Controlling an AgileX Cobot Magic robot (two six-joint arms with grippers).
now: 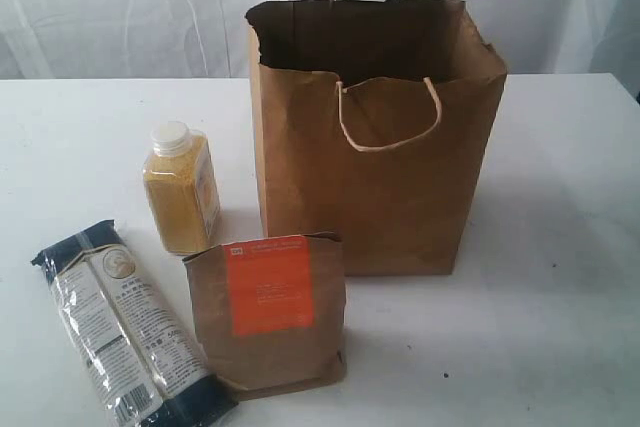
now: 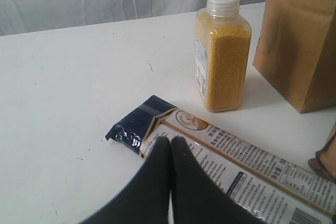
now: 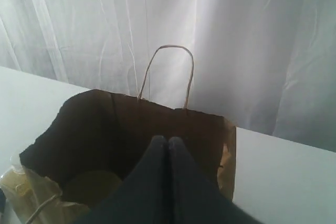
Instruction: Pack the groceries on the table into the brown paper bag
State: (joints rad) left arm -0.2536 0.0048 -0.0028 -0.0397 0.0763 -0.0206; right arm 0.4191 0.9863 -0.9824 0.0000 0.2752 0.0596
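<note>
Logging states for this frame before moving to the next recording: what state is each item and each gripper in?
brown paper bag: upright, top open.
yellow-grain bottle: upright, capped.
noodle packet: lying flat.
brown pouch: standing upright, top folded closed.
left gripper: shut, holding nothing.
right gripper: shut, holding nothing, above the bag's open top.

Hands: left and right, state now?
Left hand: closed, empty, by the noodle packet.
Right hand: closed, empty, above the brown paper bag.
</note>
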